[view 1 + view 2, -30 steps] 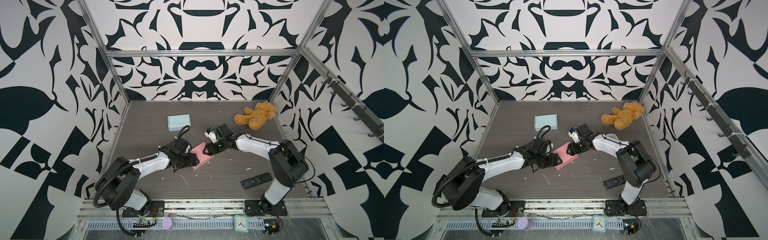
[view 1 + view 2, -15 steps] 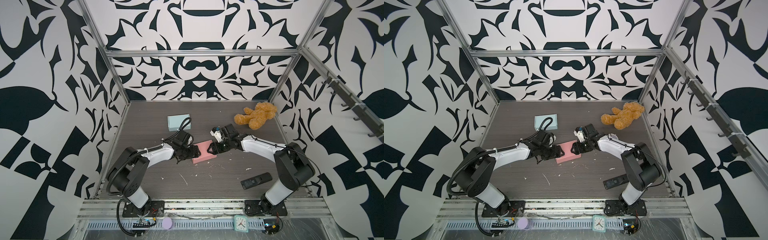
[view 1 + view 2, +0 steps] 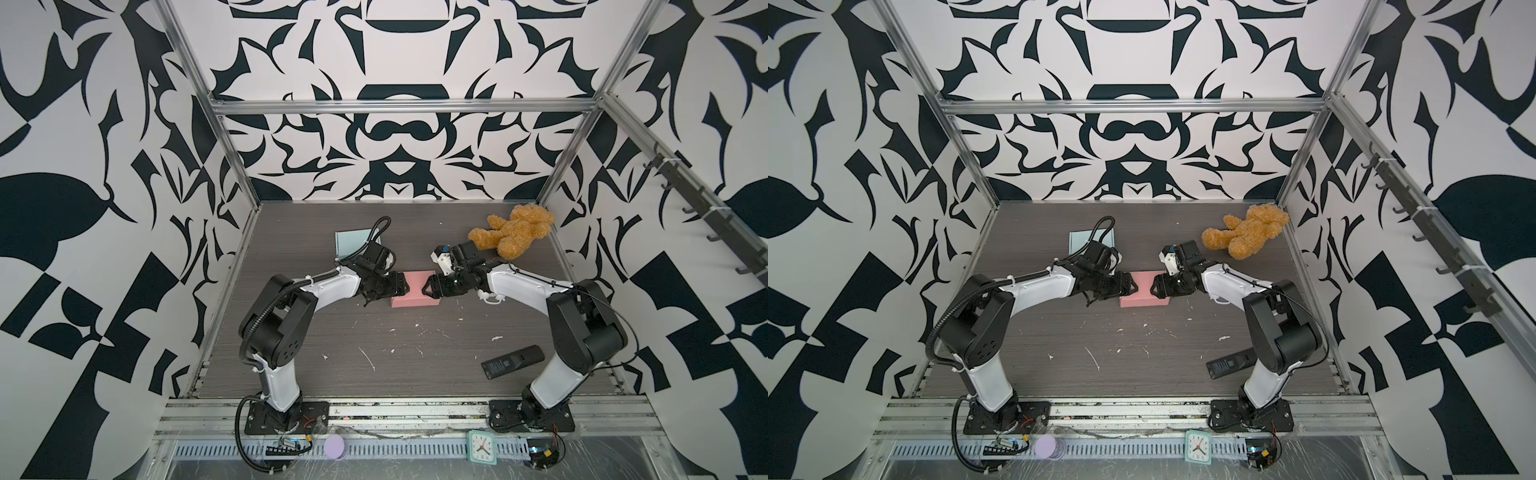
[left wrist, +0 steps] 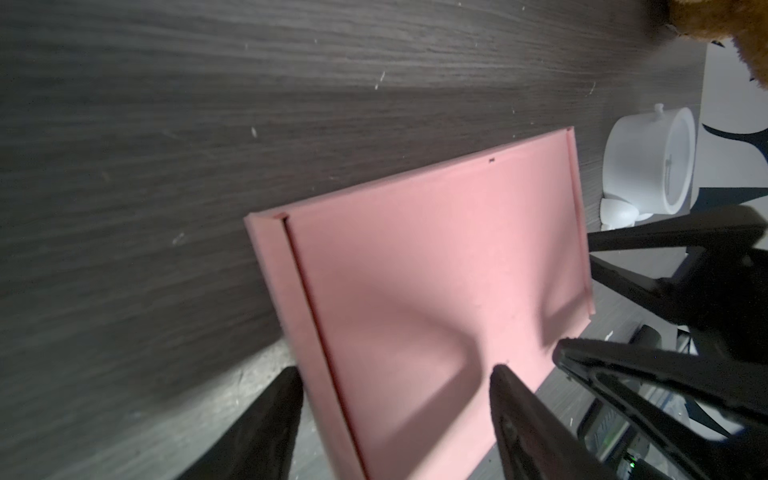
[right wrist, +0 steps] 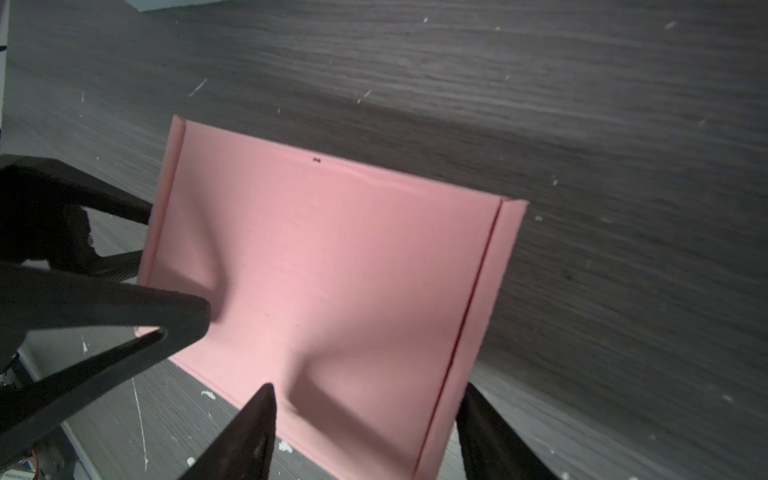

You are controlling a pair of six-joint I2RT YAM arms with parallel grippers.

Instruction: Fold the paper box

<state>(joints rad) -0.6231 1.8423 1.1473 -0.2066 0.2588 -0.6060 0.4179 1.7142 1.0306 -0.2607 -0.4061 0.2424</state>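
Lying flat near the middle of the dark grey wood-grain bench (image 3: pixel 374 345), the pink rectangular paper box (image 3: pixel 415 294) has its lid down. One arm stands at each short end. The left fingers (image 4: pixel 523 415) stand wide apart at the end nearer the left arm. One reaches over the lid and the other sits just off the short end wall. The right fingers (image 5: pixel 249 428) are spread the same way at the opposite end. Neither pair is closed on the box. Whether the tips over the lid touch it cannot be told.

Bench surface: small white scraps (image 3: pixel 368 359) are scattered over the front half. A pale blue flat box (image 3: pixel 349 245) lies behind the left arm, and the arm's cable partly covers it. A brown plush teddy bear (image 3: pixel 513 232) lies in the back corner on the right arm's side. A black remote control (image 3: pixel 513 361) lies near the right arm's base.

Enclosure: black-and-white patterned walls (image 3: pixel 395 145) on three sides, held in an aluminium frame (image 3: pixel 399 107). A mint-green square clock (image 3: pixel 482 446) and a lilac round disc (image 3: pixel 334 446) rest on the front rail.
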